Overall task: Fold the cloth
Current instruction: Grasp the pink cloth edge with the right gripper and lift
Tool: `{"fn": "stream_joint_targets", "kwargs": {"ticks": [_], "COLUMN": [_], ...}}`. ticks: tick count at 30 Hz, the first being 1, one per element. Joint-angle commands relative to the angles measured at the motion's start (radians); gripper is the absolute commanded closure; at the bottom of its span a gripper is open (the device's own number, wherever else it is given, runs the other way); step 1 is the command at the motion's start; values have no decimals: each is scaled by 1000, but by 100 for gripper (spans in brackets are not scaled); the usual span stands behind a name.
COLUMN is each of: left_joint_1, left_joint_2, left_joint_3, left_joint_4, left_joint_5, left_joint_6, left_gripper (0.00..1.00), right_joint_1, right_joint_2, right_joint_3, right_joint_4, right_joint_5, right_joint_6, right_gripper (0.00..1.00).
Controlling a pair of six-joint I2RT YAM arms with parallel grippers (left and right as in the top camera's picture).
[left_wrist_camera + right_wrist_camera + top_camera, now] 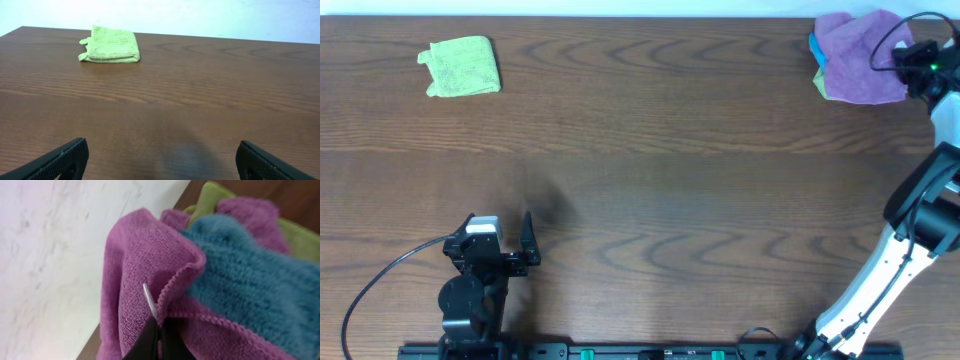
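mauve cloth [860,55] at far edge, right pincer [159,330] gripping its hem, left pincer [162,156] released

Left arm [468,295] folded low by its base, left gripper [162,161] level, fingers spread wide. Right arm [880,270] stretched to far right corner — right gripper [159,327] pinched tight on cloth [127,275] edge.

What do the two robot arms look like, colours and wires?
The left arm is black with a pale grey wrist block and a looping black cable; its fingers are black and textured. The right arm is white with black joints and a green light near the wrist.
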Motion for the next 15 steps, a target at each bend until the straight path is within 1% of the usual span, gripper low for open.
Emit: {"fn": "stream_joint_targets", "kwargs": {"ticks": [1, 15], "left_joint_1": [-4, -4], "left_joint_2": [-6, -6], "left_joint_3": [-26, -26], "left_joint_4": [-4, -4], "left_joint_5": [-3, -3], "left_joint_6": [-4, -4], "left_gripper": [5, 5], "right_joint_1": [21, 21], "right_joint_2": [-26, -244], "right_joint_3": [25, 25], "right_joint_4": [-29, -232], "right_joint_5": [-44, 35], "right_joint_6": [-52, -214], "right_gripper": [98, 98]}}
